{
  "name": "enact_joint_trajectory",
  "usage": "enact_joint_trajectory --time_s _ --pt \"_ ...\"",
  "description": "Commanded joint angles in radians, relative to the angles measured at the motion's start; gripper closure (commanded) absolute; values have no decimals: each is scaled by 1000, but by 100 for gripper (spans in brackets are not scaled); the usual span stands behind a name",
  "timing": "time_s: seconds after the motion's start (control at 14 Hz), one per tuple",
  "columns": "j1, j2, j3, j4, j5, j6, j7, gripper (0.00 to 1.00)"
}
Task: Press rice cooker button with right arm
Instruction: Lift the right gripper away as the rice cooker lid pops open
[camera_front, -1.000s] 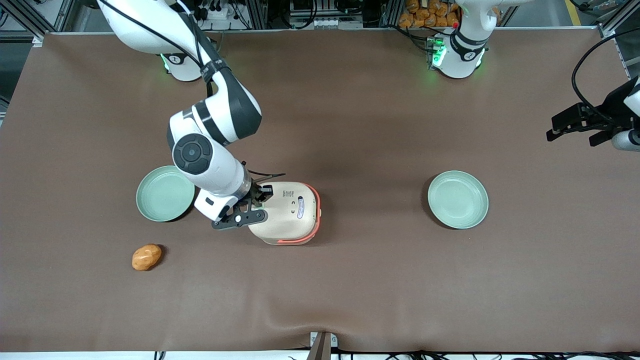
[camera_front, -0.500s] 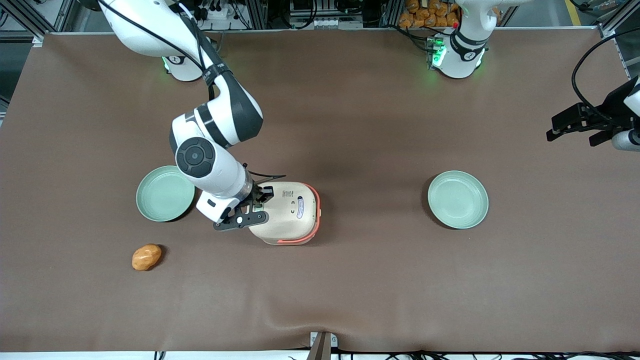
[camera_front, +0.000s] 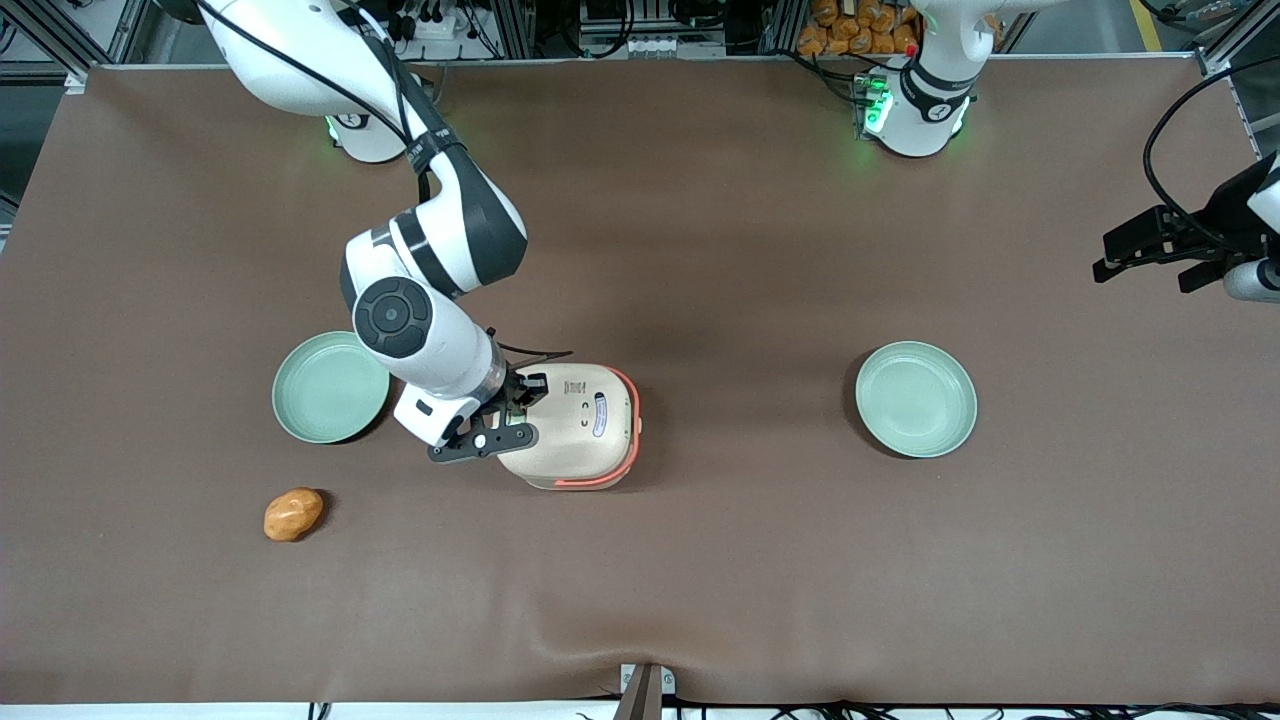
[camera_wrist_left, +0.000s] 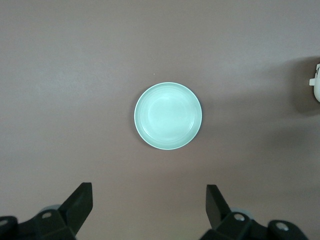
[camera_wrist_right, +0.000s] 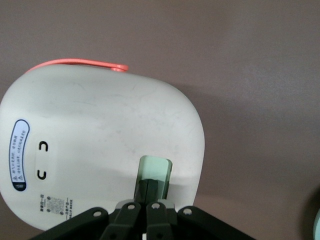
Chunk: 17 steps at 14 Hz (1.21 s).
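Note:
The rice cooker (camera_front: 575, 425) is cream-white with salmon-orange trim, lid closed, near the table's middle between two plates. In the right wrist view its lid (camera_wrist_right: 100, 150) fills much of the frame, with a mint-green button (camera_wrist_right: 156, 170) near its edge. My right arm's gripper (camera_front: 512, 400) is over the cooker's edge on the working arm's side. Its fingers are shut together, and their tips (camera_wrist_right: 152, 186) rest on the green button.
A mint-green plate (camera_front: 330, 386) lies beside the cooker, partly under the arm. A second mint-green plate (camera_front: 916, 398) lies toward the parked arm's end, also in the left wrist view (camera_wrist_left: 168, 116). An orange-brown bread roll (camera_front: 293, 514) lies nearer the front camera.
The right arm has moved down very slightly, keeping the shut fingers over the cooker's edge. The cooker has not moved.

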Motion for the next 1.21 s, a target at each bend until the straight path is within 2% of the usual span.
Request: enact_joint_trajectory --time_s 0.0,0.21,0.36,0.43,0.5,0.57,0.93,1.14 --pt "-5 -11 -6 14 -16 -32 24 100" --pt "-8 -49 -8 48 -11 -105 25 100" --pt "-12 -72 -9 89 -5 -191 25 86" --pt "-20 -96 -9 97 -5 -219 23 68" --pt "-35 -130 -8 97 -1 -233 28 24" --pt "-45 -161 -9 91 -8 -243 29 0" --pt "-195 -236 -8 80 -11 -413 -15 0" --pt "-302 -325 -9 18 -11 -438 -116 0"
